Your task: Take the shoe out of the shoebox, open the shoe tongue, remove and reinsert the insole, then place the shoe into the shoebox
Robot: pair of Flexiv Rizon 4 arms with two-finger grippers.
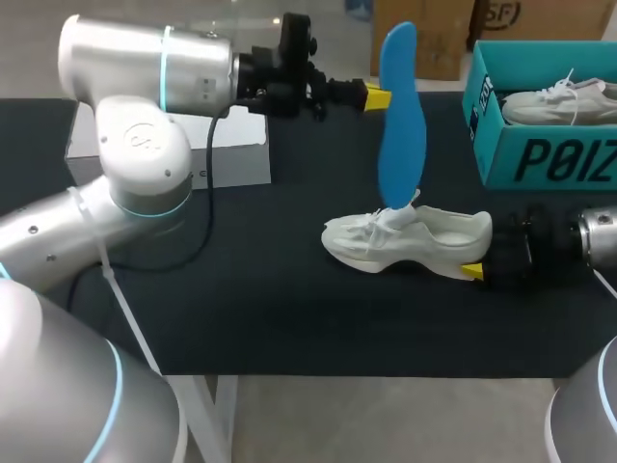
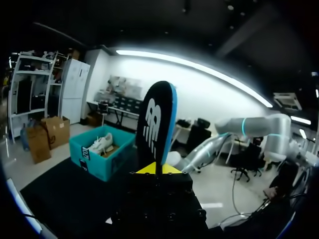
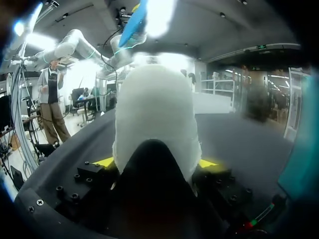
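A white shoe (image 1: 405, 241) lies on its sole on the black table, toe pointing left. My right gripper (image 1: 479, 255) is shut on its heel; in the right wrist view the heel (image 3: 154, 109) sits between the two yellow tips of that gripper (image 3: 157, 164). A blue insole (image 1: 397, 116) stands upright over the shoe, its lower end in the air well above it. My left gripper (image 1: 378, 96) is shut on the insole's upper part. In the left wrist view the insole (image 2: 158, 124) rises from between that gripper's (image 2: 158, 169) tips, dark side towards the camera.
The teal shoebox (image 1: 540, 159) stands open at the back right with a second white shoe (image 1: 554, 101) inside. A white box (image 1: 227, 154) sits at the back left under my left arm. The table's front edge runs close below the shoe.
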